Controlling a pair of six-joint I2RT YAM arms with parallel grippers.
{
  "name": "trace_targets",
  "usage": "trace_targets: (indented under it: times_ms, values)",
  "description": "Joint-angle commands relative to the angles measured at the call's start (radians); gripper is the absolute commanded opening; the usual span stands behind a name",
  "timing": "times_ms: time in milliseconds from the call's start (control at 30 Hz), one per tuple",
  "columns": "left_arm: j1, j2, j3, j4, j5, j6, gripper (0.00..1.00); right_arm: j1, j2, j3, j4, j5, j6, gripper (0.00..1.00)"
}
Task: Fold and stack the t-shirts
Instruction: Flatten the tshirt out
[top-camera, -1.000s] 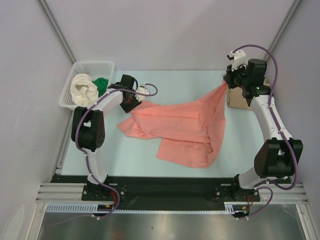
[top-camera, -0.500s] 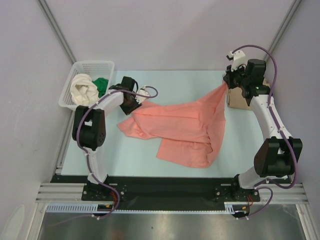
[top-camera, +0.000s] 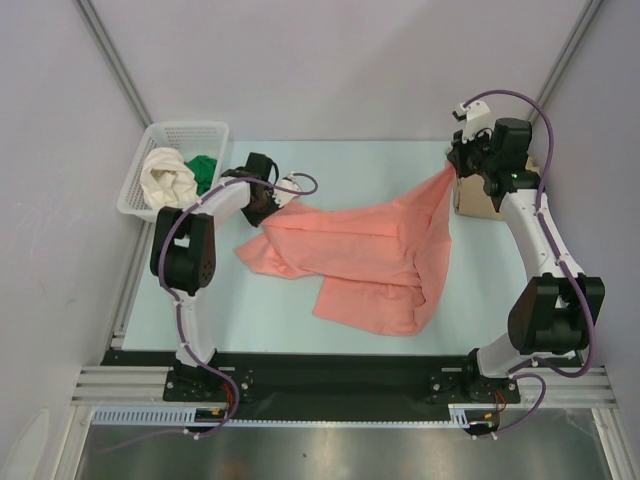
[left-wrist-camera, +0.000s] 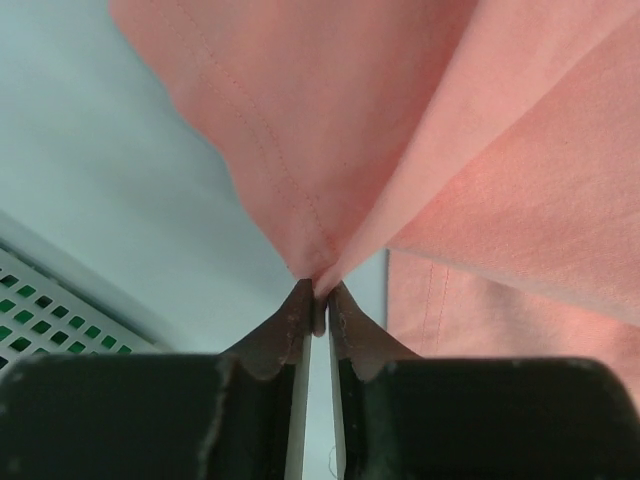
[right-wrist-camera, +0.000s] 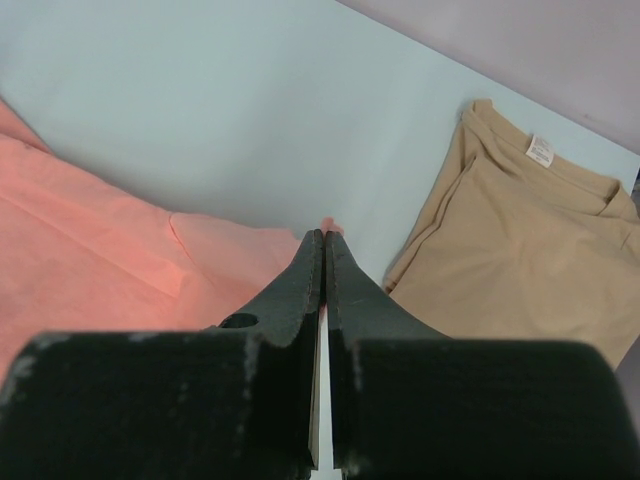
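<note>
A large salmon-pink t-shirt (top-camera: 370, 250) hangs stretched between both grippers above the table, its lower part draped on the surface. My left gripper (top-camera: 268, 203) is shut on its left corner (left-wrist-camera: 318, 262), near the basket. My right gripper (top-camera: 452, 168) is shut on its right corner (right-wrist-camera: 331, 228), raised at the back right. A folded tan t-shirt (right-wrist-camera: 520, 250) lies on the table just right of the right gripper and shows partly in the top view (top-camera: 476, 198). A cream-white t-shirt (top-camera: 167, 180) and a green t-shirt (top-camera: 203, 170) lie bunched in the basket.
The white plastic lattice basket (top-camera: 188, 133) stands at the back left, its wall close beside the left gripper (left-wrist-camera: 60, 300). Grey walls enclose the pale table (top-camera: 340, 165) on three sides. A black rail (top-camera: 330, 375) runs along the near edge.
My left gripper has closed on the shirt corner. The right gripper and the draped shirt have hardly moved.
</note>
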Motion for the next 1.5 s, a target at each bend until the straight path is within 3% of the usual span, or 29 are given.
trace_targets:
  times_ms: [0,200,500,833,1000,1300,1467]
  values:
    - [0.01,-0.012,0.038,-0.004,0.015,0.026,0.15,0.006,0.005,0.031,0.029,0.01,-0.011,0.0]
    - [0.011,-0.047,0.033,-0.008,0.013,0.017,0.0,0.006,0.008,0.025,0.034,0.009,0.0,0.0]
    - [0.002,-0.199,0.068,0.002,0.015,-0.103,0.0,0.004,0.009,0.049,0.045,0.088,0.04,0.0]
    - [-0.044,-0.48,0.18,-0.027,0.015,-0.201,0.01,-0.026,-0.009,0.287,-0.076,0.154,0.093,0.0]
    - [-0.069,-0.621,0.243,-0.056,0.001,-0.204,0.0,-0.036,-0.107,0.402,-0.171,0.168,0.069,0.0]
    - [-0.095,-0.868,0.297,-0.11,-0.027,-0.232,0.0,-0.039,-0.462,0.393,-0.319,0.246,-0.008,0.0]
    - [-0.099,-1.032,0.309,-0.128,0.008,-0.267,0.01,-0.039,-0.589,0.474,-0.447,0.292,0.056,0.0]
